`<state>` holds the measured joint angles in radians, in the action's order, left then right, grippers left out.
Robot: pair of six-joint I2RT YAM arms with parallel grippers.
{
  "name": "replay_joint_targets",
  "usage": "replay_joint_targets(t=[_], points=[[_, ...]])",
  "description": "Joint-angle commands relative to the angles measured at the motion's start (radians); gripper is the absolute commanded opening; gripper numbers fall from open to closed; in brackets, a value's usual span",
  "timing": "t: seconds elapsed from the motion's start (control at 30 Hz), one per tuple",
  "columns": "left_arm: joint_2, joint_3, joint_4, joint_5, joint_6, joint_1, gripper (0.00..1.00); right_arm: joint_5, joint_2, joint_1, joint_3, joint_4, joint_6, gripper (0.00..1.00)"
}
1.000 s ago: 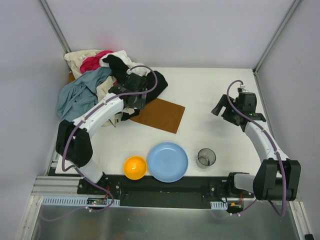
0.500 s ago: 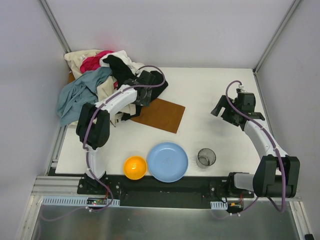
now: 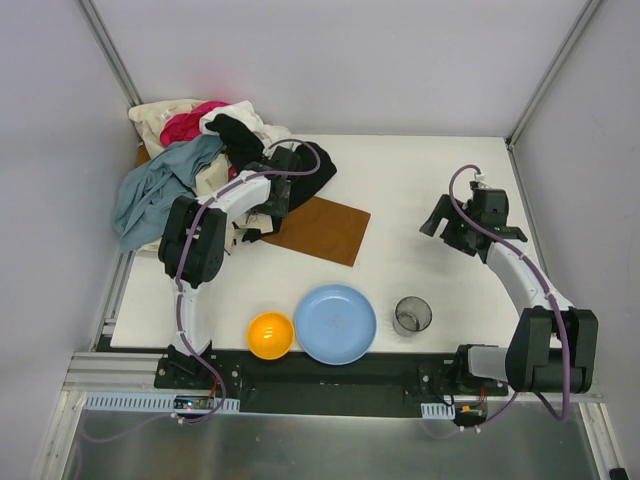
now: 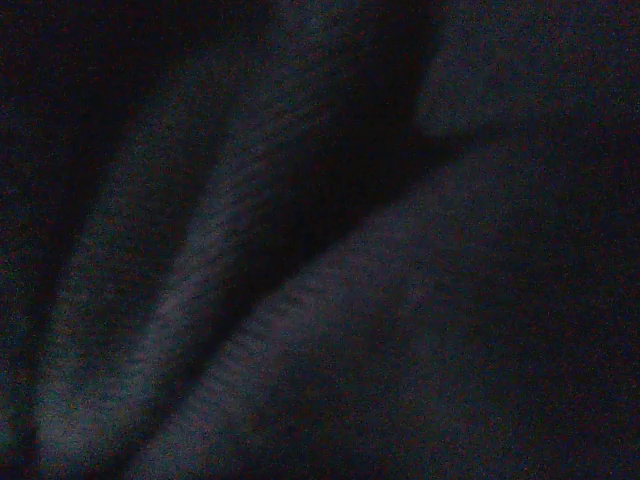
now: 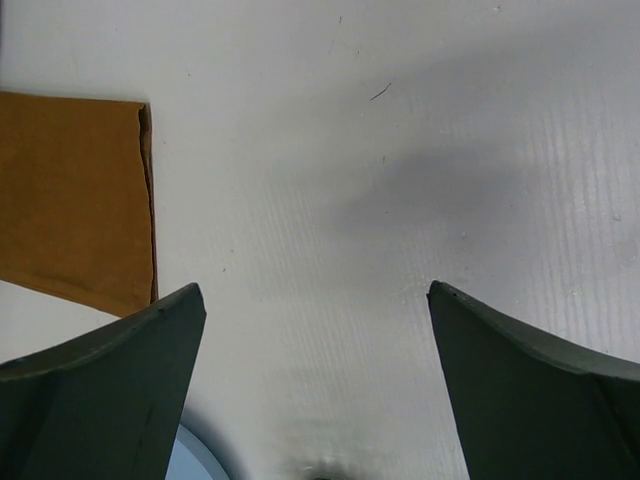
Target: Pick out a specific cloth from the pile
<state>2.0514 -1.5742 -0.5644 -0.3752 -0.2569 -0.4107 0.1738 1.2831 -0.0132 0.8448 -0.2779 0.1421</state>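
The cloth, a flat rust-brown piece, lies on the white table with its left end tucked under the pile; its corner also shows in the right wrist view. My left gripper is pressed down into the black garment at the pile's right edge, just behind the cloth. Only dark ribbed fabric fills the left wrist view, so its fingers are hidden. My right gripper hangs open over bare table to the right of the cloth, with nothing between its fingers.
A blue plate, an orange bowl and a dark cup stand along the table's near edge. The plate's rim peeks in beside my right gripper's left finger. Grey walls close in the left, back and right sides.
The left arm's elbow has swung up and inward over the table while its gripper sank down into the black garment by the cloth. The right arm has hardly moved.
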Motion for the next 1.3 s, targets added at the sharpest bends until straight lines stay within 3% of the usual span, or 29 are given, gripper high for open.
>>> replay_joint_targets(t=[0.0, 0.13, 0.27, 0.77, 1.0, 1.27], points=[[0.001, 0.046, 0.014, 0.055, -0.022, 0.016, 0.49, 0.027, 0.007, -0.007, -0.006, 0.029, 0.007, 0.96], [-0.022, 0.054, 0.012, 0.056, -0.013, 0.016, 0.19, 0.033, 0.012, -0.011, -0.001, 0.031, 0.013, 0.96], [-0.065, 0.051, 0.012, 0.062, -0.004, 0.023, 0.00, 0.036, 0.007, -0.018, 0.007, 0.028, 0.007, 0.96], [-0.286, -0.105, 0.011, 0.206, 0.087, 0.056, 0.00, 0.026, -0.005, -0.034, 0.027, 0.008, -0.009, 0.96], [-0.338, -0.274, 0.012, 0.373, 0.048, 0.223, 0.00, 0.020, -0.008, -0.039, 0.036, -0.001, -0.018, 0.96], [-0.390, -0.353, 0.005, 0.260, -0.010, 0.403, 0.00, 0.018, -0.001, -0.044, 0.042, -0.004, -0.029, 0.96]])
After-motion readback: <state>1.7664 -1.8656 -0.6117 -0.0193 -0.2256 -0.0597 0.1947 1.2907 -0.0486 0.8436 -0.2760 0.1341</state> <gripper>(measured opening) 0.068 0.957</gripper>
